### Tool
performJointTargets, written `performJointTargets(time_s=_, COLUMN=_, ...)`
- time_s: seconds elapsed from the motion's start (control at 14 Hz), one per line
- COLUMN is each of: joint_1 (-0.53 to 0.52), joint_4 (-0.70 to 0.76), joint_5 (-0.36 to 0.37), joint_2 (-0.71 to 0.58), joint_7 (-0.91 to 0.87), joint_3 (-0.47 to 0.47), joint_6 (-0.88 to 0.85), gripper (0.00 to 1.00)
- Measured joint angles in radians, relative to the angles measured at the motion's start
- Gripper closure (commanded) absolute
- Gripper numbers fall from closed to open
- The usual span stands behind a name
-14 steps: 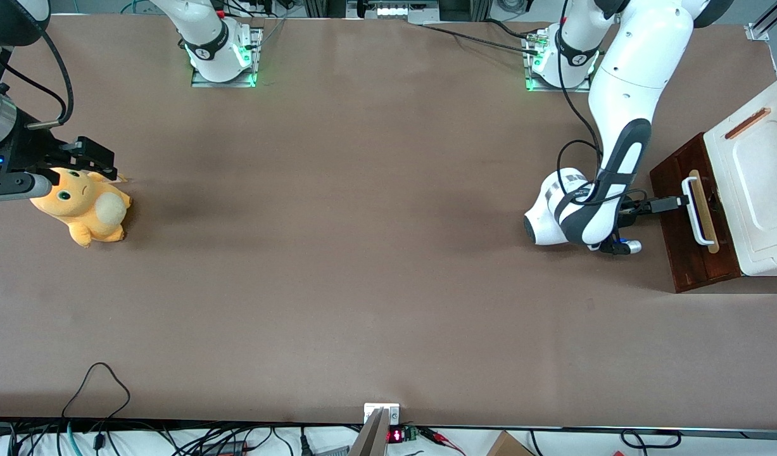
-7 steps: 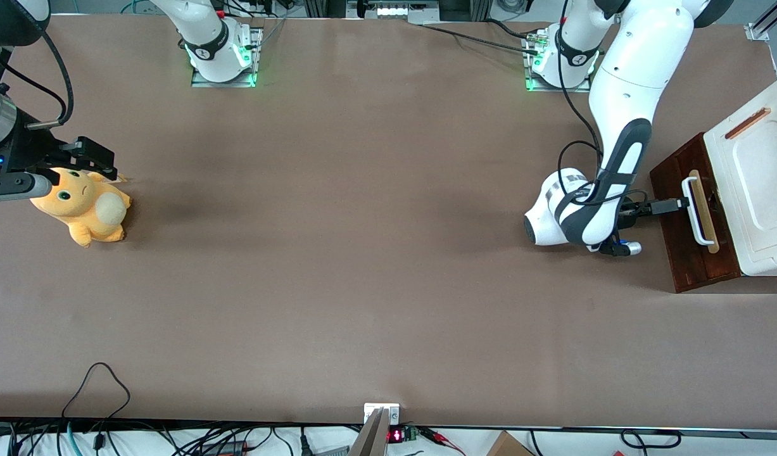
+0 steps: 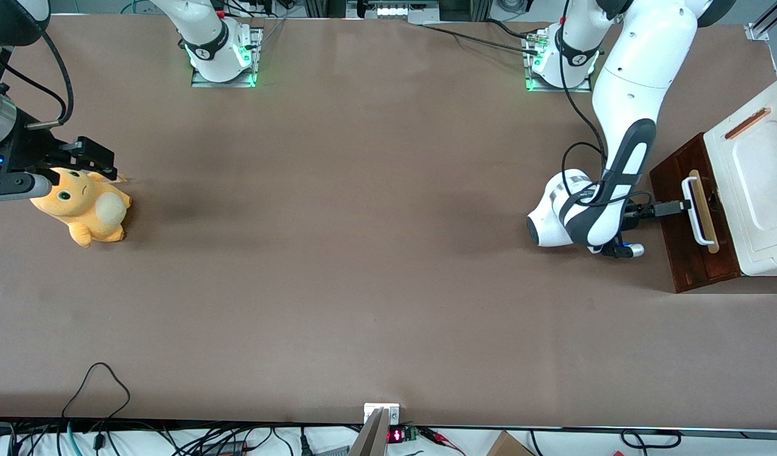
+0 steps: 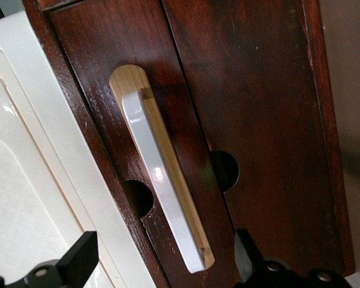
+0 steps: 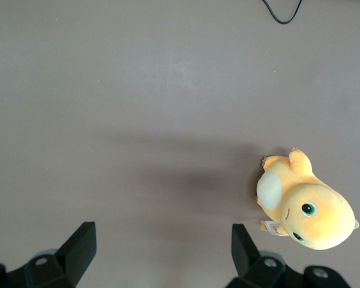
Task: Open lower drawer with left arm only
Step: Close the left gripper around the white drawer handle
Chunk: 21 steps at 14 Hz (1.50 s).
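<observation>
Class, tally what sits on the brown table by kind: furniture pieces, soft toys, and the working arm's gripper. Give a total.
Drawer units: 1, holding the lower drawer, not yet pulled out
Soft toys: 1, orange plush
Grippers: 1, gripper open at the white handle
Total: 3

One dark wooden lower drawer (image 3: 687,261) sits mid-height in the frame at the working arm's end. The upper drawer carries one white loop handle (image 3: 696,211) on one pale strip (image 4: 168,174), flanked by two round cut-outs (image 4: 138,197) (both seen only from the wrist). One white moulded panel (image 3: 758,190) lies beside it. One gripper (image 3: 679,205) reaches the handle, its two fingers (image 4: 79,257) spread apart. One orange plush toy (image 3: 84,208) lies toward the parked arm's end. Two green-lit arm bases (image 3: 223,60) line the top edge.
</observation>
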<state>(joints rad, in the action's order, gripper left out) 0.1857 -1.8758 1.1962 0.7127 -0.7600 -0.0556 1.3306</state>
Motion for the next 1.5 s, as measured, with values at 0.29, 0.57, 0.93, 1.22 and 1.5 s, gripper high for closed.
performJointTargets(time_s=0.29, joint_1=-0.004, joint_4=-0.001, joint_5=0.008, joint_2=0.0, joint_7=0.001, joint_3=0.001, joint_6=0.0, gripper=0.0)
performJointTargets(time_s=0.57, joint_1=-0.026, joint_4=-0.002, joint_5=0.019, joint_2=0.0, joint_7=0.002, joint_3=0.002, joint_6=0.002, gripper=0.01)
performJointTargets(time_s=0.93, joint_1=-0.048, joint_4=-0.003, joint_5=0.019, joint_2=0.001, joint_7=0.004, joint_3=0.002, joint_6=0.023, gripper=0.03)
performJointTargets(time_s=1.22, joint_1=-0.06, joint_4=-0.003, joint_5=0.02, joint_2=0.002, joint_7=0.005, joint_3=0.002, joint_6=0.033, gripper=0.08)
performJointTargets(time_s=1.5, joint_1=-0.075, joint_4=-0.003, joint_5=0.021, joint_2=0.002, joint_7=0.006, joint_3=0.002, joint_6=0.033, gripper=0.14)
